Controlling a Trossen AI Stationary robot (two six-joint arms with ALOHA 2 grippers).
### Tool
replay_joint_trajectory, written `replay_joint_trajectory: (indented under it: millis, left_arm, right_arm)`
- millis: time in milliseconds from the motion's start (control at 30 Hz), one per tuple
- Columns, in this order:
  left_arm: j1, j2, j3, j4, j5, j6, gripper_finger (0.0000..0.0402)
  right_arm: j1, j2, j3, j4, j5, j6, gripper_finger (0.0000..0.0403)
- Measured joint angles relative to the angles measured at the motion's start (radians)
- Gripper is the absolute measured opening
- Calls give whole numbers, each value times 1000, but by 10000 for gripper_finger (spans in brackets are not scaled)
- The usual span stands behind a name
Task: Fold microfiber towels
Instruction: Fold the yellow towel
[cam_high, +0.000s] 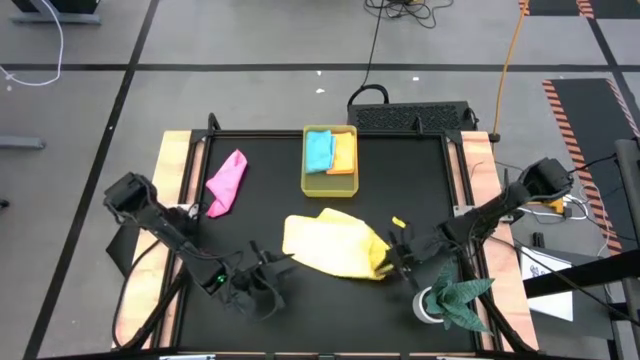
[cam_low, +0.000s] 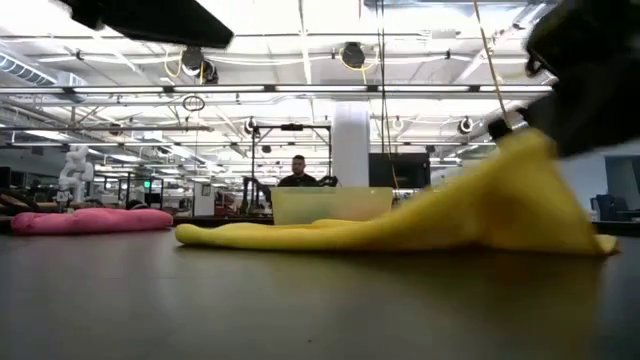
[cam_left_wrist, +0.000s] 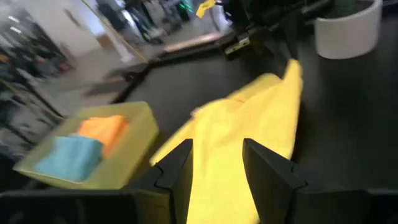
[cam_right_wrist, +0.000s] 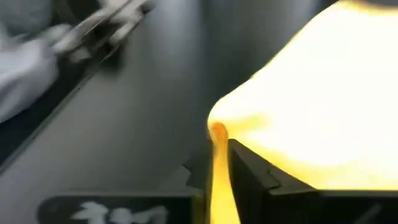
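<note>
The yellow towel (cam_high: 335, 246) lies crumpled in the middle of the table. Its right end is raised in my right gripper (cam_high: 393, 262), which is shut on it. My left gripper (cam_high: 270, 272) stands open just off the towel's near left corner, and the left wrist view shows the cloth (cam_left_wrist: 249, 124) beyond its fingers. A pink towel (cam_high: 227, 182) lies bunched up at the far left. The light blue towel (cam_high: 319, 150) and the orange towel (cam_high: 344, 153) lie folded in the yellow tray (cam_high: 328, 184). My right gripper pinches a bunched edge at the towel's right end (cam_right_wrist: 217, 134) between its two fingers. It comes from the table's right, slanting down. That end (cam_low: 530, 150) is lifted clear, and the rest slopes down to the left and lies on the table (cam_low: 300, 235).
A white pot with a green plant (cam_high: 445, 300) stands at the near right corner, close beside my right arm. A small yellow piece (cam_high: 399, 222) is fixed on my right gripper. The tray stands at the far middle. A person (cam_low: 298, 172) sits beyond the table.
</note>
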Motion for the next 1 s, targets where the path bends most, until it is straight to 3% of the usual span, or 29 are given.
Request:
replay_joint_trajectory:
  millis: [233, 300, 467, 567, 633, 800, 1000]
  left_arm:
    - [125, 3, 0, -11, 255, -55, 143]
    - [160, 10, 0, -40, 291, -99, 143]
    - [252, 9, 0, -291, 295, -420, 143]
    - [318, 10, -2, -495, 337, -605, 143]
    - [364, 10, -35, -519, 372, -674, 143]
    - [475, -4, -171, -310, 460, -648, 143]
    - [588, -1, -363, 214, 672, -506, 143]
  right_arm:
    - [-8, -57, -26, 26, -28, 96, 128]
    - [-27, -79, -26, 31, 18, 98, 150]
    - [-109, -94, -26, -20, 293, 182, 178]
    - [-162, -92, -26, -52, 311, 181, 180]
    - [-179, -93, -26, -52, 310, 191, 180]
    - [-179, -93, -26, -49, 308, 200, 180]
    - [-172, -92, -26, -49, 308, 196, 180]
